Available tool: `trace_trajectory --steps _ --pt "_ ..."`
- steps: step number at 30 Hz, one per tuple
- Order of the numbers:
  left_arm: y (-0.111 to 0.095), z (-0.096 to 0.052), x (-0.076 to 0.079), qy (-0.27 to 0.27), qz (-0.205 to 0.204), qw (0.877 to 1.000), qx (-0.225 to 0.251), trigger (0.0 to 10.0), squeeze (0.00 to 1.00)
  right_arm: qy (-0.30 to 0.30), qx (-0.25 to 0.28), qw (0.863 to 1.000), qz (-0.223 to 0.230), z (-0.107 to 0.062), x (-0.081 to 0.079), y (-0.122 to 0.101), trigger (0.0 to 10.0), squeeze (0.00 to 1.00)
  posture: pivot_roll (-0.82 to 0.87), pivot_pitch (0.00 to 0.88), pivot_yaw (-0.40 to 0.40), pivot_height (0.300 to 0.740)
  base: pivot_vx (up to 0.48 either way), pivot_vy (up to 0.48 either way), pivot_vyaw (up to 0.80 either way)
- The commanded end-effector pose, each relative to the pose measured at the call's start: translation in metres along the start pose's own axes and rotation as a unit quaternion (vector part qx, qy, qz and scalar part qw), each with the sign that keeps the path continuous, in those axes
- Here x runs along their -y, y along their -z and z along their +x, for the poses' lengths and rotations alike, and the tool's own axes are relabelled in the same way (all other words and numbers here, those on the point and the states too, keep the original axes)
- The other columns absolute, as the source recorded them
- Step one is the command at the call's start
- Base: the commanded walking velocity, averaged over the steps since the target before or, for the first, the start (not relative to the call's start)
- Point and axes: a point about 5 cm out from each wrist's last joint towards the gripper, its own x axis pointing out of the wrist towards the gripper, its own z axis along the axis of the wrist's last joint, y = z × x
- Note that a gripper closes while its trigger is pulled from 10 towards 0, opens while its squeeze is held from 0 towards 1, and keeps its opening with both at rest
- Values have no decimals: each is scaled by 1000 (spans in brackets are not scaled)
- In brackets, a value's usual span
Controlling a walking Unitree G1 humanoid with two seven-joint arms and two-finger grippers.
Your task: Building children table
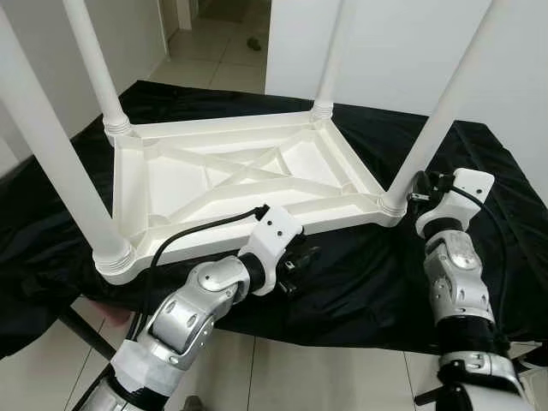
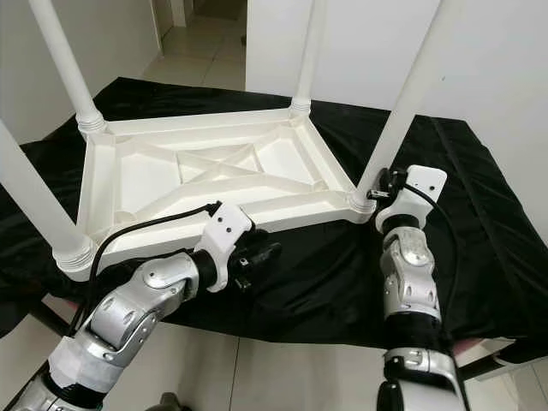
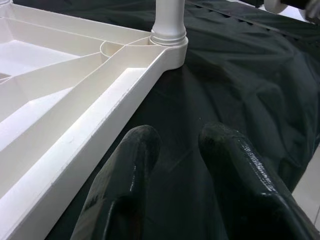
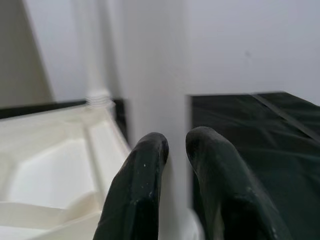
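**Upturned children's table with four legs fitted**

One white plastic children's table top (image 1: 240, 184) is seen lying upside down on a black cloth (image 1: 368, 274) that is draped over a table, its ribbed underside turned upward. Four white round plastic legs are counted, one standing in each corner socket and all pointing up: the near-left leg (image 1: 60, 163), the far-left leg (image 1: 94, 64), the far-right leg (image 1: 336, 51) and the near-right leg (image 1: 437, 120). The long axis of the rectangular top is laid roughly across the robot's front, from its left to its right, with the far edge turned slightly away.

Two arms are in view. The left pincer (image 3: 175, 145) is held low over the black cloth, just beside the near long edge of the top; its two black fingers (image 3: 137, 150) are seen a little apart, with nothing between them. The right pincer (image 4: 175, 142) is raised at the base of the near-right leg; its fingers are seen slightly parted against the leg, and whether the leg is clamped cannot be told.

A pale tiled floor (image 1: 300, 377) is visible below the cloth's front edge.
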Motion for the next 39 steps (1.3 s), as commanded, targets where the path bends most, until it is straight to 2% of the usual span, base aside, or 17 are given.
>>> trace_trajectory --steps 1,3,5,7,8,9,12,15,20,26,27,29,33,37,38,39 --pt "0 3 1 10 9 1000 -2 10000 0 -17 7 1000 4 -3 -8 -3 10000 0 21 49 -44 740 0 0 0" --pt "-1 7 -4 -11 8 1000 -3 10000 0 -36 10 999 16 -13 -18 -3 10000 0 22 49 -45 740 0 0 0" --pt "-1 7 -4 -11 8 1000 -3 10000 0 -36 10 999 16 -13 -18 -3 10000 0 22 49 -45 740 0 0 0" --pt "-3 11 -13 -44 13 999 -6 10000 0 -58 13 998 12 -24 -24 0 10000 0 18 51 -42 740 0 0 0" --pt "-2 14 -21 -69 12 997 -16 10000 0 -62 11 998 11 -29 -23 1 10000 0 6 51 -29 740 0 0 0" --pt "-2 14 -21 -69 12 997 -16 10000 0 -62 11 998 11 -29 -23 1 10000 0 6 51 -29 740 0 0 0" --pt "1 15 -34 -108 11 993 -35 10000 0 -65 10 998 11 -37 -19 2 10000 0 -5 50 -14 740 0 0 0" --pt "3 15 -39 -123 14 991 -44 10000 0 -66 10 998 11 -41 -19 1 10000 0 -5 50 -14 740 0 0 0" --pt "24 15 -56 -160 59 979 -115 10000 0 -68 13 997 15 -47 -20 -7 10000 0 -25 48 0 740 0 0 0" --pt "28 14 -63 -178 48 976 -119 10000 0 -70 15 997 10 -47 -18 -9 10000 0 -31 43 4 740 0 0 0" --pt "28 12 -69 -190 35 974 -114 10000 1000 -71 16 997 11 -47 -19 -10 10000 0 -28 38 3 740 0 0 0" --pt "27 11 -71 -193 16 975 -105 10000 1000 -71 17 997 12 -47 -19 -10 10000 0 -28 35 3 740 0 0 0" --pt "22 9 -74 -193 52 975 -102 10000 1000 -75 15 997 14 -46 -22 -9 10000 0 -22 29 -1 740 0 0 0" --pt "20 8 -75 -191 62 975 -94 10000 1000 -78 13 997 14 -46 -23 -8 10000 0 -16 19 -4 740 0 0 0" --pt "17 6 -76 -186 66 977 -82 10000 0 -79 12 997 14 -45 -24 -9 10000 0 -16 19 -4 740 0 0 0" --pt "17 6 -76 -186 66 977 -82 10000 0 -79 12 997 14 -45 -24 -9 10000 0 -16 19 -4 740 0 0 0"
